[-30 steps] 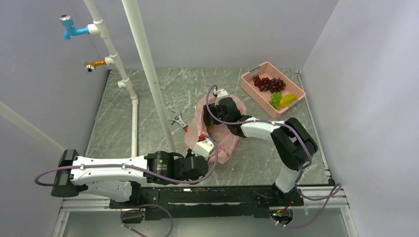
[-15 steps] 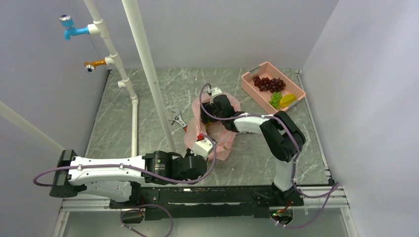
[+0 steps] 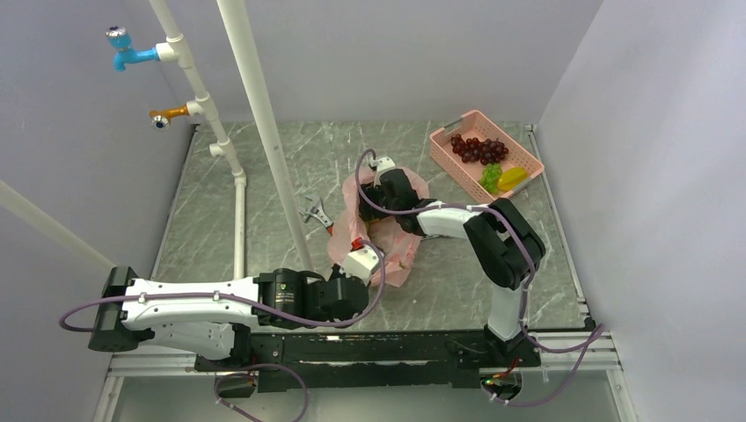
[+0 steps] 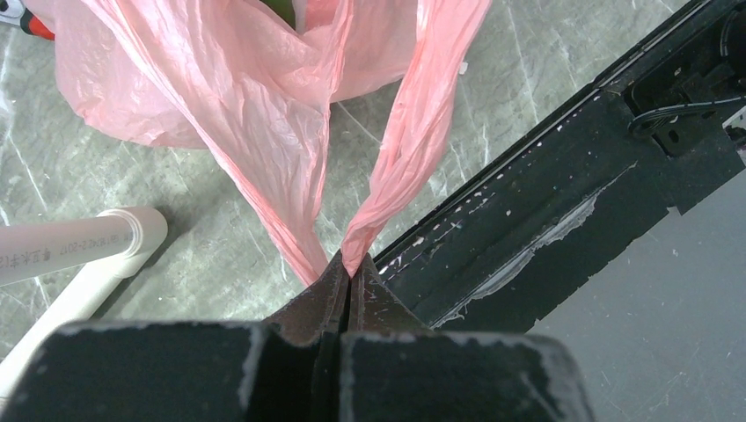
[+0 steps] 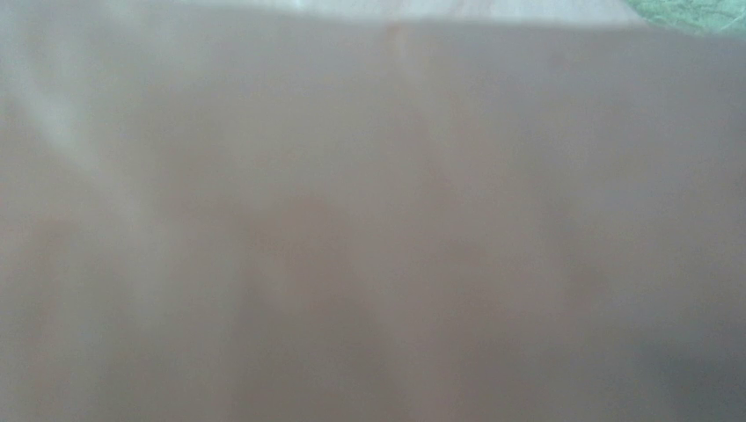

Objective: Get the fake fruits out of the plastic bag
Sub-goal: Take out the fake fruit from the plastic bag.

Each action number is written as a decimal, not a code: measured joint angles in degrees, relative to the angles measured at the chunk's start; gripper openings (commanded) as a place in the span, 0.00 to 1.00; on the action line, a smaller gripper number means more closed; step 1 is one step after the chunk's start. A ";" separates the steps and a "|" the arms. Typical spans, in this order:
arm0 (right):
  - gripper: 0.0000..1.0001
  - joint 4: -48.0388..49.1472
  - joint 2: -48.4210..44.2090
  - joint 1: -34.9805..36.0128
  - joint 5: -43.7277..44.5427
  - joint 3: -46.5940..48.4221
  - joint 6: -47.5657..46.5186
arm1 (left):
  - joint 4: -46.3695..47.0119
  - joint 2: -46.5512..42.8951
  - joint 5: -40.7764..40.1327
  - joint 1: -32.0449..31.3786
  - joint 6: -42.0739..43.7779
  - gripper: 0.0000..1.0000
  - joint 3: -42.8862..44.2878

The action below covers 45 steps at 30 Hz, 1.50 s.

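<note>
At centre frame on the counter (image 3: 457, 281) lies the plastic bag (image 3: 401, 262), its handles pinched tight in the left tool (image 4: 350, 268). The right tool (image 3: 378, 198) is buried inside the bag, so I cannot tell its grip. At upper right, the pink basket (image 3: 528, 156) holds fake fruits (image 3: 478, 149).

A grey marbled tabletop (image 3: 290, 158) is crossed by white plastic pipes (image 3: 259, 114), on which a blue tap (image 3: 123, 53) and an orange tap (image 3: 167, 114) are mounted at the far left. A rigid pink slotted basket (image 3: 457, 180) is set in the far right corner. A red-handled metal wrench (image 3: 317, 214) is laid just beside the slanted pipe, and a red sliver seen at the top left corner of the left wrist view is probably its handle.
</note>
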 measured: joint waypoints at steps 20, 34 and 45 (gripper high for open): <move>0.00 -2.38 -24.65 -0.02 -3.23 -17.05 6.25 | 0.96 -0.33 0.24 -0.09 -1.42 0.00 -2.64; 0.00 -9.20 -43.56 0.04 -9.99 -20.79 8.76 | 1.36 -1.92 0.26 -0.09 -1.99 0.00 -3.61; 0.00 -11.34 -49.07 0.04 -19.56 -23.19 12.07 | 1.55 -2.23 0.26 -0.09 -1.95 0.00 -3.63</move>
